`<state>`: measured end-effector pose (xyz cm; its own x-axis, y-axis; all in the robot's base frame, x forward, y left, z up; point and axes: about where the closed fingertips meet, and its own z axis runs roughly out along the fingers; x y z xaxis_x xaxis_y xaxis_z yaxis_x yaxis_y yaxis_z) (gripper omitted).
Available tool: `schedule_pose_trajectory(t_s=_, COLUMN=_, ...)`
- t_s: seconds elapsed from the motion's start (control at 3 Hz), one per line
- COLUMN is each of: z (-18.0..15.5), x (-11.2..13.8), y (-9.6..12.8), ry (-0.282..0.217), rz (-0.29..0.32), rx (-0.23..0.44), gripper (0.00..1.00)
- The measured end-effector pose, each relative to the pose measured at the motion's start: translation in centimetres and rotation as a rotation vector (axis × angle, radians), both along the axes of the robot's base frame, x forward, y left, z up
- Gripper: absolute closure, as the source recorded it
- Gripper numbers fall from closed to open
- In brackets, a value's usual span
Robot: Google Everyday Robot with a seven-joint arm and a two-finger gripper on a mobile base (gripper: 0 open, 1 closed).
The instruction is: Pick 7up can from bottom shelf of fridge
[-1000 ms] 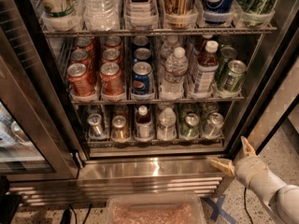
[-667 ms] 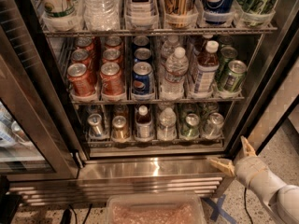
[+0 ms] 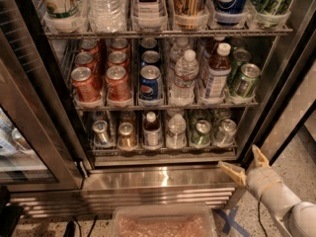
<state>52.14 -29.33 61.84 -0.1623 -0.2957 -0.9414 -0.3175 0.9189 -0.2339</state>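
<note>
Hovering gripper (image 3: 239,157), jaws apart, beside fridge (image 3: 163,179)

The gripper (image 3: 245,164) hangs low at the view's lower right, its two tan fingers (image 3: 232,172) spread apart and holding nothing, tips pointing up and left. The pale arm (image 3: 279,201) slants back toward the bottom-right corner.

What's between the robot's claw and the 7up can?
Camera view: only the bottom shelf's front rail separates the open gripper, low right, from the 7up can; a silver can stands alongside.
</note>
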Motion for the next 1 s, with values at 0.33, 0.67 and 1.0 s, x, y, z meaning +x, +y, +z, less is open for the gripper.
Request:
schedule_pose_trajectory(t_s=0.33, z=-0.1, x=1.3, y=0.5, ry=-0.050, rz=-0.024, rx=0.043, gripper=0.26)
schedule_pose_trajectory(t_s=0.67, z=-0.5, x=2.5, y=1.0, ry=-0.078, rz=-0.044, rx=0.071, gripper=0.26)
schedule_pose_trajectory(t_s=1.0, z=-0.9, x=3.7, y=1.1, ry=-0.110, rz=-0.066, rx=0.068, gripper=0.27)
